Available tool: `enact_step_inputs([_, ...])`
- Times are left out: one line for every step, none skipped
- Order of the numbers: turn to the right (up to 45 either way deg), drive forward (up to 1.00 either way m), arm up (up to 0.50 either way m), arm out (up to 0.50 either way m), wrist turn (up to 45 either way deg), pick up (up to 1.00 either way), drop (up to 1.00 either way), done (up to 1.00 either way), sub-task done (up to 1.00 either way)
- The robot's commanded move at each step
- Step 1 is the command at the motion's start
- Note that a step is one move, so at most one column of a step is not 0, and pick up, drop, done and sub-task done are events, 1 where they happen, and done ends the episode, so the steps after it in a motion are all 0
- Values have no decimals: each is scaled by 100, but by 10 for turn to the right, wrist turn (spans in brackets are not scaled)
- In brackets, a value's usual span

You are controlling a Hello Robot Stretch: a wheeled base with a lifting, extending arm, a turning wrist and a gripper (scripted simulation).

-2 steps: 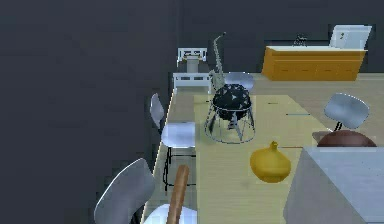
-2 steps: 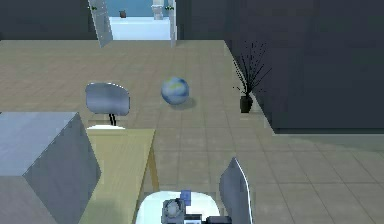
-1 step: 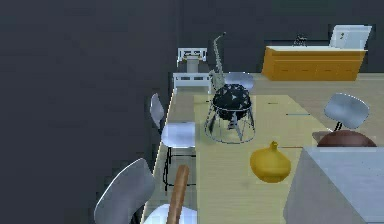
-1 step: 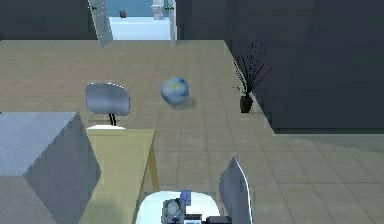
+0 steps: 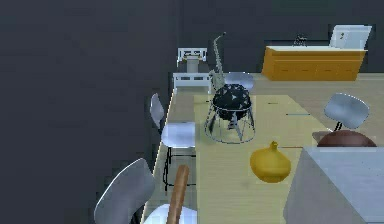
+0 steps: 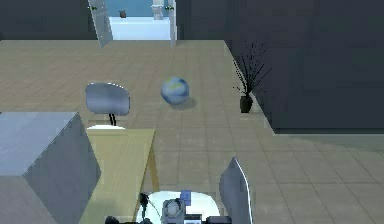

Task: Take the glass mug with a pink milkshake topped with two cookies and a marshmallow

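Mostly, open tiled floor lies beyond the table.

Arm side view, bottom edge, just left of the middle: a small cluster of the robot's own hardware.

- gripper: dark, near-black body, compact and blocky. The fingers are thin and dark, too small here to separate one from the other.
- Just beside the fingers, toward the view's right: a pale grey rounded part with a darker centre. Its shape is not resolved further.
- Beyond that, further from the fingers: white patches with small black marks, flat-faced.
- Above the rounded part, away from the fingers: a small blue spot.
- A thin dark cable-like line shows; no screws or lettering can be made out.
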Motion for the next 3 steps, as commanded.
enact_step_inputs([0,0,0,0,300,0,0,0,0])
enact_step_inputs([0,0,-30,0,0,0,0,0,0])
enact_step_inputs([0,0,0,0,0,100,0,0,0])
